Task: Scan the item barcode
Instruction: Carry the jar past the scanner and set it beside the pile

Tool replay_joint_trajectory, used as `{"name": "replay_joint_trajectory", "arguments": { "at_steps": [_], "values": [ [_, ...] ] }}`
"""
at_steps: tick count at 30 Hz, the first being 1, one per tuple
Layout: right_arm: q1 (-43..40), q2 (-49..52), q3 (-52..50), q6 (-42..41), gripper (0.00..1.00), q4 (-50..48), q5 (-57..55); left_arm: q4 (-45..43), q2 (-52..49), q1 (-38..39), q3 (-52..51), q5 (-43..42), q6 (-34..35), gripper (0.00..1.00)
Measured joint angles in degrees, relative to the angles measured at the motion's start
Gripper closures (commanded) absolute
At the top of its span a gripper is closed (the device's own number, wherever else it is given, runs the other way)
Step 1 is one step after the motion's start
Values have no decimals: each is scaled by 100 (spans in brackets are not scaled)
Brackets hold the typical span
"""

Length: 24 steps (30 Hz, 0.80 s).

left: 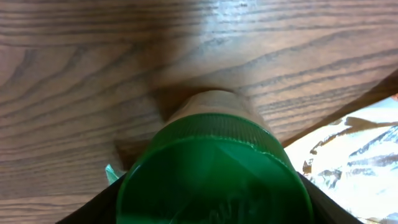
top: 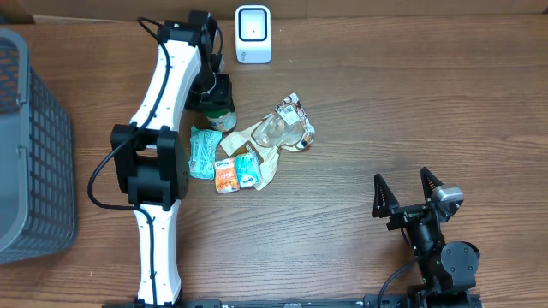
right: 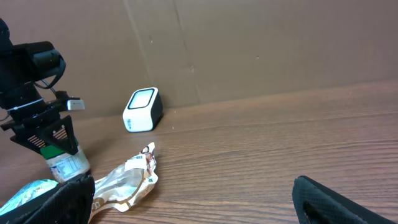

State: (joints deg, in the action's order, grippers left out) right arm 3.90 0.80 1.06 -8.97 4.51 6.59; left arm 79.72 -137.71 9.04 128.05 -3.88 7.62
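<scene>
Bottle (top: 221, 116): small, green screw cap, pale label, upright on the surface (top: 385, 103) below the white scanner (top: 253, 34). Crumpled wrapper (top: 278, 133) lies just beside it to the right, teal and orange packets just in front of it. Grey basket (top: 34, 145) at far left. Left claw (top: 215, 94) sits over the bottle top, opening to release the cap. Right claw (top: 411, 192) spread wide, well apart, holding nothing.
</scene>
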Motion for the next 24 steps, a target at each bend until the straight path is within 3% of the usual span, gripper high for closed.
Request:
{"name": "replay_joint_trajectory", "arguments": {
  "at_steps": [12, 19, 24],
  "values": [
    [-2, 0, 0, 0, 0, -2, 0, 343, 127, 57, 219, 7, 15, 0],
    [0, 0, 0, 0, 0, 2, 0, 935, 1749, -227, 444, 13, 127, 0],
    [0, 0, 0, -2, 0, 0, 0, 1685, 3139, -894, 546, 90, 140, 0]
  ]
}}
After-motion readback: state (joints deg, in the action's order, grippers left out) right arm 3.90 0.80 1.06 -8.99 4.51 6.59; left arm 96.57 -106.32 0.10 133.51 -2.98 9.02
